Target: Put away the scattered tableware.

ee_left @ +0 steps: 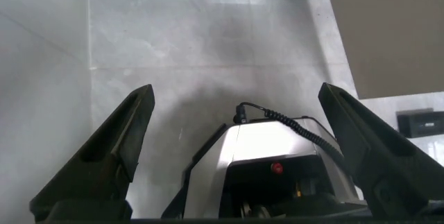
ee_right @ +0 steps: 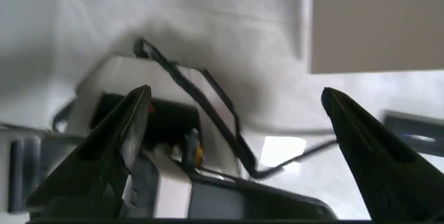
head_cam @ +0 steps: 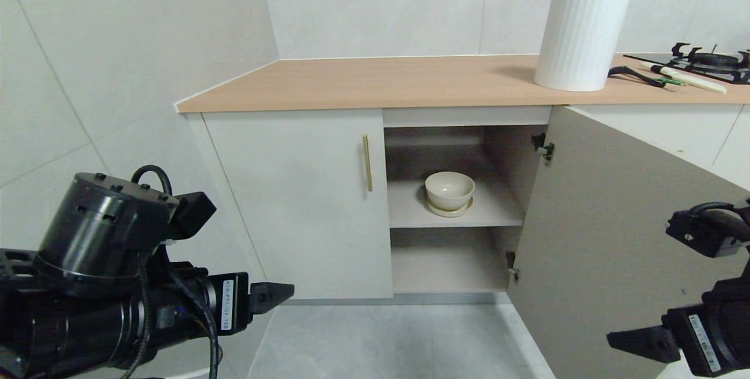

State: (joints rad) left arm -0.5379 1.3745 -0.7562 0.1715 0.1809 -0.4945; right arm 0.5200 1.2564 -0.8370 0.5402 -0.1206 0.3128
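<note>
A cream bowl [head_cam: 449,189] sits on a small cream plate [head_cam: 436,209] on the middle shelf [head_cam: 498,209] of the open cabinet, straight ahead. My left gripper [head_cam: 272,297] hangs low at the left, well short of the cabinet; the left wrist view has its fingers [ee_left: 125,141] spread wide, so the gripper [ee_left: 236,96] is open and holds nothing. Low at the right, beside the open door, is my right gripper [head_cam: 636,344]. In the right wrist view it [ee_right: 236,93] is also open and holds nothing.
The right cabinet door [head_cam: 609,238] stands swung out toward me; the left door [head_cam: 299,203] with its brass handle [head_cam: 367,162] is closed. On the wooden counter [head_cam: 381,83] stand a white ribbed canister [head_cam: 580,39], a long white utensil [head_cam: 688,79] and a gas hob [head_cam: 712,62]. Grey floor [head_cam: 387,338] lies below.
</note>
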